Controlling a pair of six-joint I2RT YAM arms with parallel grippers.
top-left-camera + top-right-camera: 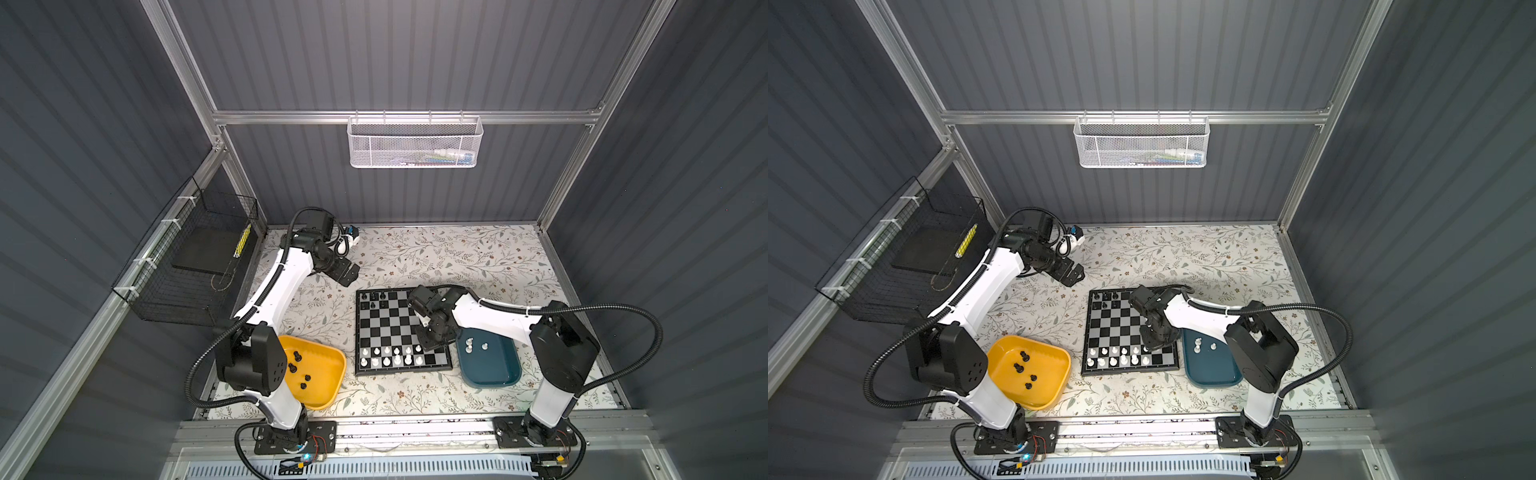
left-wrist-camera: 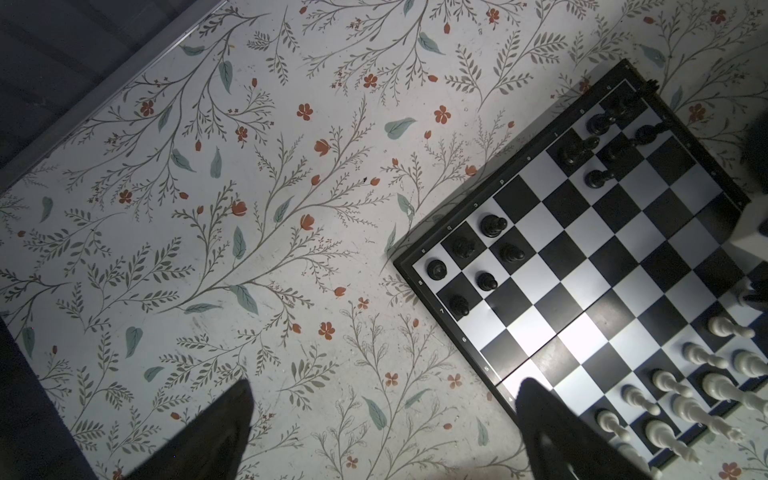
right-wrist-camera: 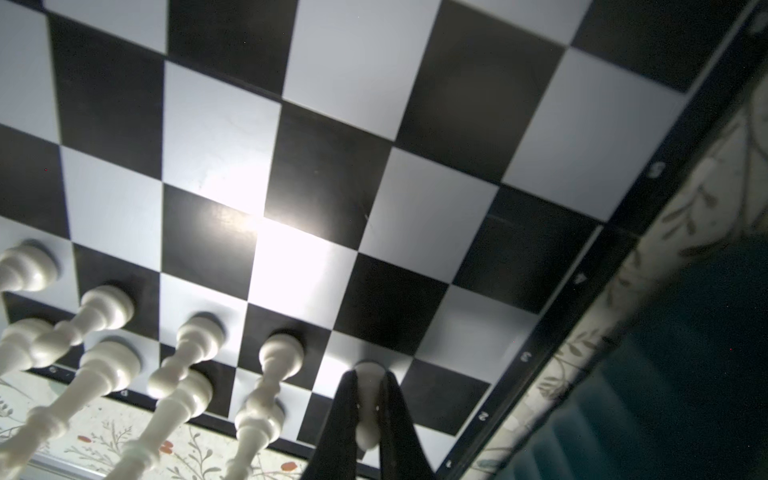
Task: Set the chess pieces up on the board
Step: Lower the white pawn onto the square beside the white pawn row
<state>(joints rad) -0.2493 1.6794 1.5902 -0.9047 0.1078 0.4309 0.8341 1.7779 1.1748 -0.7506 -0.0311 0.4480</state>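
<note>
**A:** Since the right jaws are pressed on something white, what is it?

**B:** A white pawn [image 3: 368, 419], pinched by its upper part with the base down on a light square of the board [image 3: 216, 137], or just above it; I can't tell which. It lines up with the pawn row [image 3: 282, 353], so I judge this to be the setting-down step.

**A:** Why that end?

**B:** In both top views the white men [image 1: 397, 357] fill the board's 6 o'clock edge. The teal tray [image 1: 494, 370], at 4 o'clock from the board, holds the spare white pieces [image 1: 468, 343] close to that arm.

**A:** And the left jaws?

**B:** They are spread wide and hold nothing. The fingers [image 2: 216, 436] hang over the floral surface [image 2: 291, 208], off the board's 11 o'clock corner and near the black men [image 2: 492, 225] standing there. That arm is probably held clear so the two don't collide. Its supply, the yellow tray [image 1: 328, 365] at 8 o'clock, has four black pieces [image 1: 297, 356] in it.
</note>
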